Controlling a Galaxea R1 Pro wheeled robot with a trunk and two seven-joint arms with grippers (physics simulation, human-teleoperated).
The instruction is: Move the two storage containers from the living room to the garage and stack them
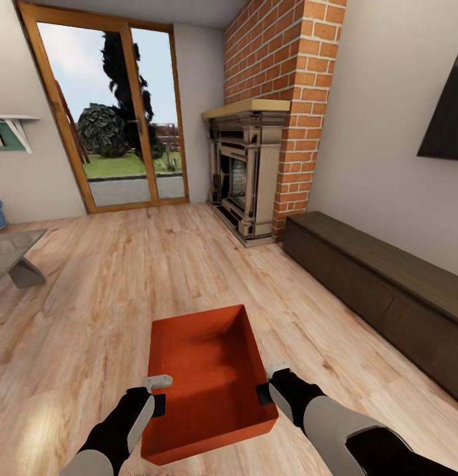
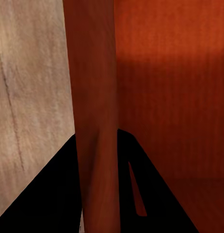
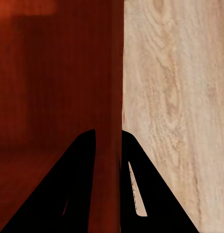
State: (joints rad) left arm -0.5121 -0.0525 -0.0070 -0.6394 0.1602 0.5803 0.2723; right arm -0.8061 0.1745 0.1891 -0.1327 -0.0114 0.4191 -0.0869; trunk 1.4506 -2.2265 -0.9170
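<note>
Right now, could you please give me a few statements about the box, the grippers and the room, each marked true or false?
1. Both grippers clamp opposite walls of the box. True: the left gripper and right gripper each straddle a wall.
2. The box holds a second container. False: it is empty.
3. The floor under the box is grey concrete. False: it is light wood planks.
4. A brick fireplace stands ahead on the right. True.
5. A red car is parked by the glass door. False: no car is there.
</note>
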